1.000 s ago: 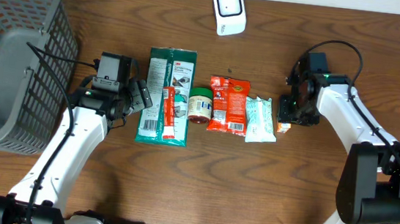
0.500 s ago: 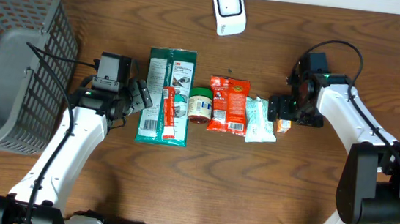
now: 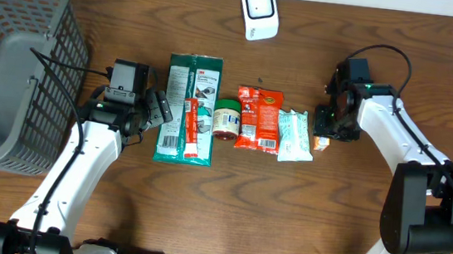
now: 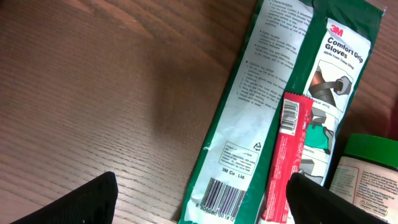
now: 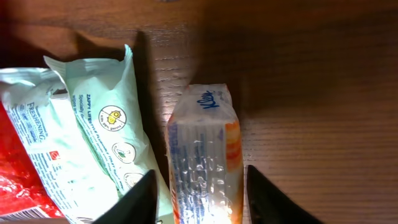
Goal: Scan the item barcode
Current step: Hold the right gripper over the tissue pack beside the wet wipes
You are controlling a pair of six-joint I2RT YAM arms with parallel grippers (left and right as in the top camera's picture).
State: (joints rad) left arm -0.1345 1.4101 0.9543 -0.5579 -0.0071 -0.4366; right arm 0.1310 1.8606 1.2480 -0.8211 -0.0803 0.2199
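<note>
- Right gripper (image 5: 199, 186) straddles the tissue pack (image 5: 205, 143) on the bench (image 5: 311, 74) — its long axis runs lengthwise between the jaws; whether it is pinched cannot be told.
- Left gripper (image 4: 200, 190), spread wide, hangs well apart.

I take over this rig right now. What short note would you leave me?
Left hand: open, empty, beside the gloves pack.
Right hand: down over the tissue pack, one finger each side; firm grip not confirmed.
Things: gloves pack, red stick, jar, snack bag, wipes and tissue pack lie in a row on the table; scanner at the far edge.
Done: right hand set at the tissue pack.
Left: lift it, show its barcode to the scanner.
</note>
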